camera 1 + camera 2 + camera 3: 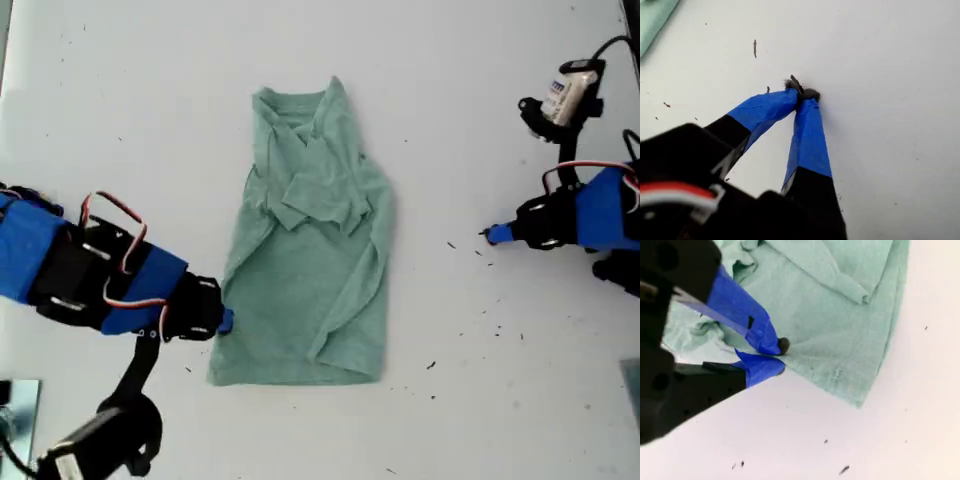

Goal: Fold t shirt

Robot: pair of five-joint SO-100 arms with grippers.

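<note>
Now my second gripper pinches the t shirt edge at the exterior view's left; my first gripper, closed w/ nothing, rests on the table at its right.

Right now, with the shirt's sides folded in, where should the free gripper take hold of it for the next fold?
Probably the t shirt's bottom hem corner on the exterior view's right, approached from that side: it lies flat and exposed. My first gripper rests shut on bare table there, off the cloth, while my second gripper pinches the opposite edge.
</note>
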